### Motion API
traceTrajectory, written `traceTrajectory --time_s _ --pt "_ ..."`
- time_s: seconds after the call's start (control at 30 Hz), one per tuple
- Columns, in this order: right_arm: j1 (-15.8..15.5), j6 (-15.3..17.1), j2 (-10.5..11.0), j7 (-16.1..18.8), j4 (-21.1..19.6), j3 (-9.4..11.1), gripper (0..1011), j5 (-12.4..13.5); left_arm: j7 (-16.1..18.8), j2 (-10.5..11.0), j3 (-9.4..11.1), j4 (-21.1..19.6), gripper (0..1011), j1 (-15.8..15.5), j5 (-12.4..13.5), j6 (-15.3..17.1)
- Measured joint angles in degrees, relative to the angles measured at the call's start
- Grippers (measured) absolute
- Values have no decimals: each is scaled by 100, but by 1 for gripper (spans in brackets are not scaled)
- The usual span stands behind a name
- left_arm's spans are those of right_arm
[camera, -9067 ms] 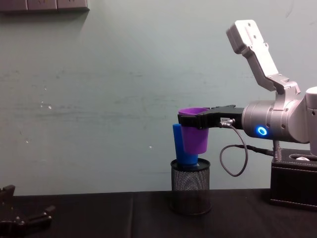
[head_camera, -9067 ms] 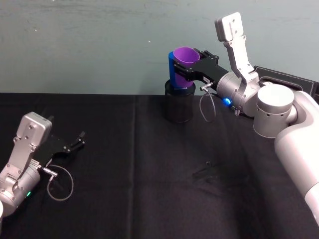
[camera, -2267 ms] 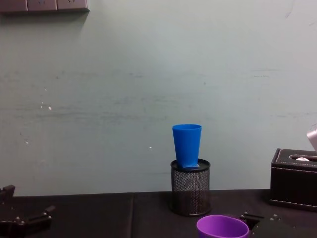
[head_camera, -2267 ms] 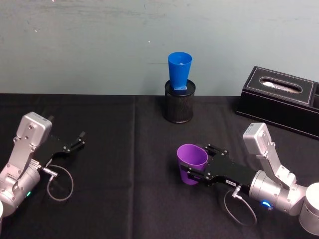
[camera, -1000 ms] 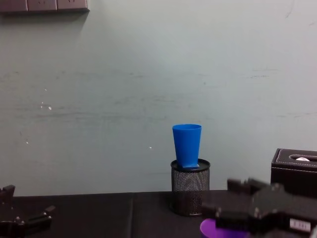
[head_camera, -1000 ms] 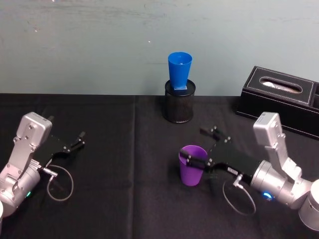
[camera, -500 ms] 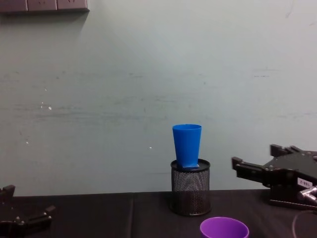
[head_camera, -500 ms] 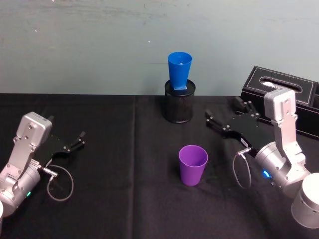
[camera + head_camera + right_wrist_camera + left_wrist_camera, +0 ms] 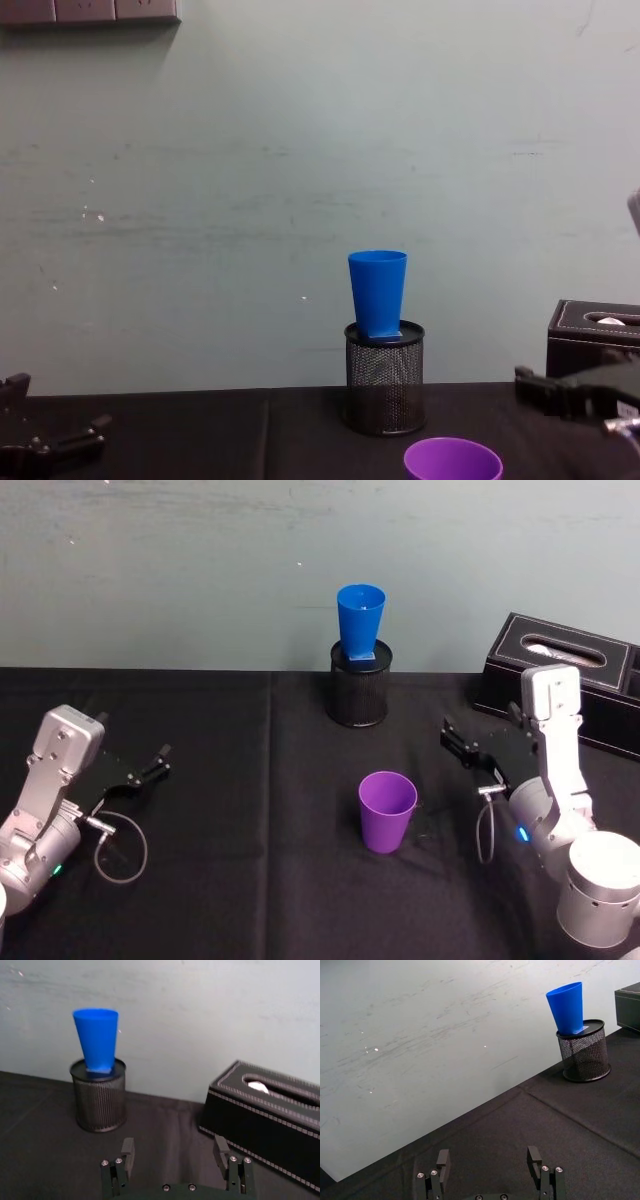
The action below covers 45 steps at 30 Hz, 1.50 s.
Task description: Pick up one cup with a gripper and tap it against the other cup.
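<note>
My right gripper (image 9: 462, 742) hangs with jaws spread and empty, just right of the purple cup (image 9: 387, 811) standing upright on the black table (image 9: 250, 880). The blue cup (image 9: 360, 622) sits on the mesh holder (image 9: 359, 697) beyond. My left gripper (image 9: 158, 762) rests open at far left.

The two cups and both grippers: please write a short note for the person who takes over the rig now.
Right gripper: open, holding nothing, raised to the right of the purple cup.
Left gripper: open, parked at the table's left.
Purple cup: upright on the black cloth, mid-table, not held.
Blue cup: upright on the mesh pen holder at the back.
Done: nothing can be confirmed from this layout.
Left: grasp the purple cup and tap it against the blue one, unless the tap is already logged.
</note>
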Motion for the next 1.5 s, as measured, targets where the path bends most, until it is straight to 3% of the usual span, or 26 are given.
traceTrajectory --time_s 0.2,1.5 --pt "43 -148 -70 182 299 62 1000 32 0 0 0 0 1011 0 0 0" --pt "32 -86 -50 113 196 37 1000 13 0 0 0 0 1012 0 0 0"
